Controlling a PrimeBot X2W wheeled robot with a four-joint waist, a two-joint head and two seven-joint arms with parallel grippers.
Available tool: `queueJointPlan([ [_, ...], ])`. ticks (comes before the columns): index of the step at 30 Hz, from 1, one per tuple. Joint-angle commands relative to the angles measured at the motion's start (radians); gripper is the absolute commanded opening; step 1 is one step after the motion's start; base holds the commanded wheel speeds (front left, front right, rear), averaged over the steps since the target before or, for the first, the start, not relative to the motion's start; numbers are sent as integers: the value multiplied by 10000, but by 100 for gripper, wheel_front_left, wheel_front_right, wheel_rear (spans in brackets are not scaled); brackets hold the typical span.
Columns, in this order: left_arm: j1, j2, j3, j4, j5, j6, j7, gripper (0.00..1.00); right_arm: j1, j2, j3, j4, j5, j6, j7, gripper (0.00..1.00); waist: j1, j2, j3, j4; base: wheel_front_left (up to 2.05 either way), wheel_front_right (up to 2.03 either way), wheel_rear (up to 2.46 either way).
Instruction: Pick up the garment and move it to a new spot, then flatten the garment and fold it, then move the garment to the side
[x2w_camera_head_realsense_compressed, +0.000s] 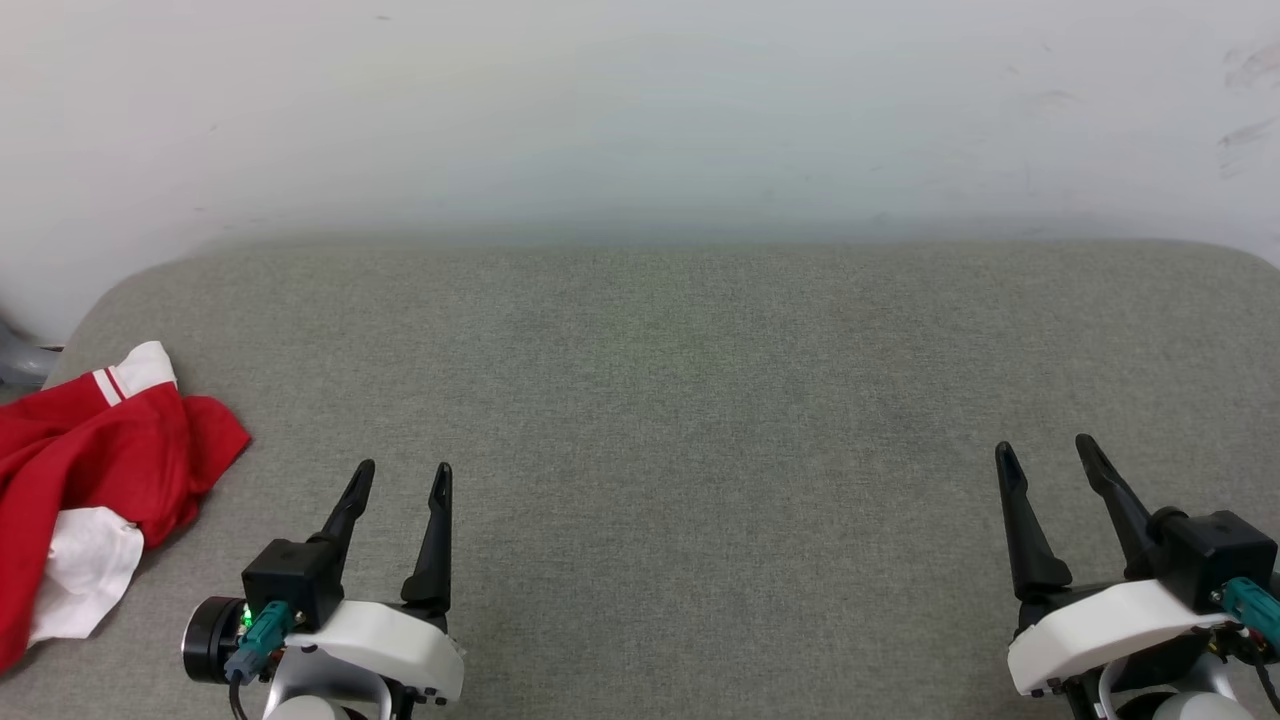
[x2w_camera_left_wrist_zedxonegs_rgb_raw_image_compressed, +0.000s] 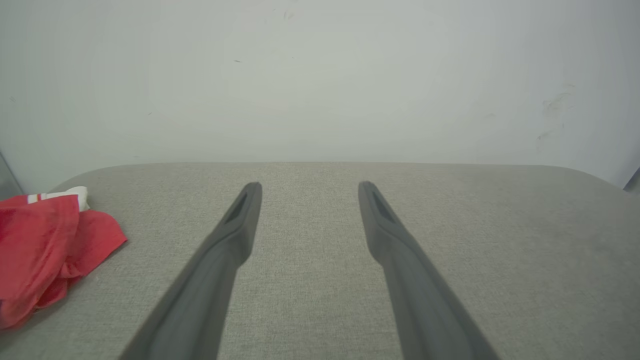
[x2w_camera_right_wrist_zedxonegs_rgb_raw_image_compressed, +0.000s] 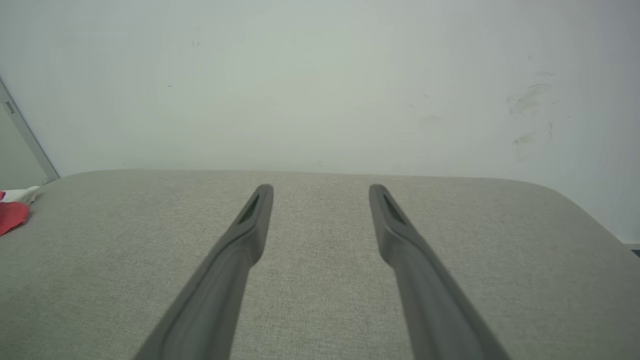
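Garment (x2w_camera_head_realsense_compressed: 95, 460) lies crumpled at the left edge of the grey padded surface (x2w_camera_head_realsense_compressed: 700, 400). Left gripper (x2w_camera_head_realsense_compressed: 405, 472) stands to its right, not touching it, fingers spread wide, holding nothing. Right gripper (x2w_camera_head_realsense_compressed: 1045, 447), well apart at right, likewise spread and empty

Soft red cloth garment (x2w_camera_head_realsense_compressed: 90, 450), matt woven cushion (x2w_camera_head_realsense_compressed: 700, 400)

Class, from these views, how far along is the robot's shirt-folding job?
Done: nothing visible; the red jersey T-shirt with white sleeves lies crumpled at the left edge of the grey fabric surface. In hand: nothing; left gripper and right gripper stand open, empty. Left: pick up, move, flatten, fold, set aside.
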Motion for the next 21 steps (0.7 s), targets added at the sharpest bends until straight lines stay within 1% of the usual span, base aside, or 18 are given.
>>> queueJointPlan([
  [1,-111,-5,10,-11,160,-15,-82,100,44,36,-6,-100,-210,-3,-19,100,0,0,-2,2,0,0,0],
  [9,-116,-105,151,-49,378,-104,-228,100,156,52,-69,-184,-620,-3,-103,100,0,0,-1,58,0,0,0],
  [13,-188,-129,138,-11,561,-185,-288,100,187,54,-75,-296,-707,-3,-189,100,0,0,15,225,0,0,0],
  [15,-211,-142,153,-61,628,-187,-332,100,209,54,-66,-351,-774,-3,-208,100,0,0,25,359,0,0,0],
  [16,-230,-155,222,-30,535,-213,-348,100,228,56,13,-407,-649,-3,-207,100,0,0,34,605,0,0,0],
  [21,-242,-187,294,9,337,-252,-337,100,174,54,100,-463,-535,-3,-162,100,0,0,38,1154,0,0,0],
])
